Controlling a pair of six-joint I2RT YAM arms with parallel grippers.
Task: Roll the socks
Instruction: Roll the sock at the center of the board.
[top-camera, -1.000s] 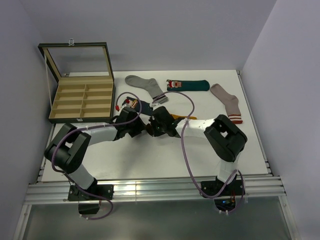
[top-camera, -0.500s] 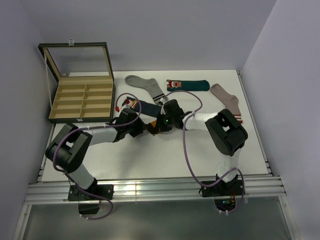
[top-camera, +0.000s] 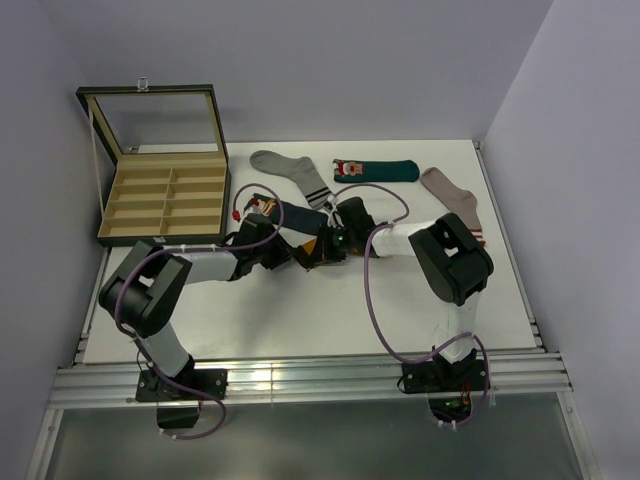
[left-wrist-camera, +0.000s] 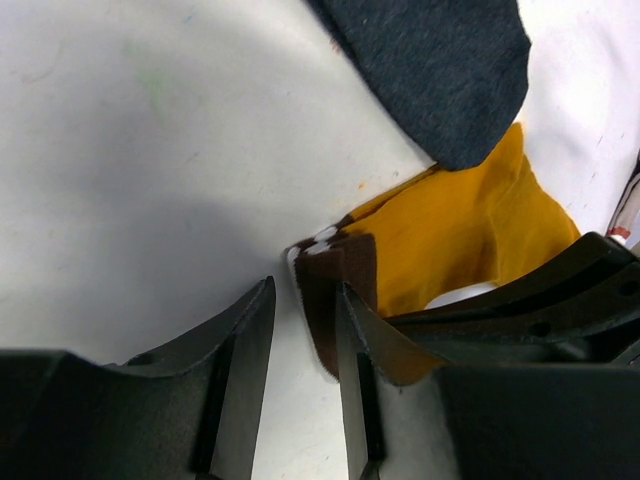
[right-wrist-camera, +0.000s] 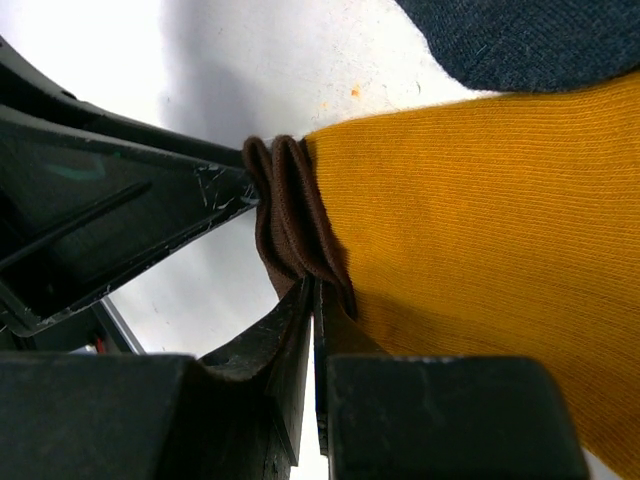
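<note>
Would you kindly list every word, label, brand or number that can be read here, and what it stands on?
None: no readable text shows in any view.
The dark teal sock carries a red-and-white figure, a picture without legible letters.
The mustard sock, the navy sock and the wooden box show no marks.

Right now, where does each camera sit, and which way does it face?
Top external: above and behind the robot, facing down at the white table; left arm and right arm show, bases nearest.
Left wrist: on the left arm, facing down past the left tool at a mustard-orange sock with brown cuff.
Right wrist: on the right arm, facing down past the right tool, shut on that cuff.
Shared: both wrist views show that sock and the dark navy sock.
</note>
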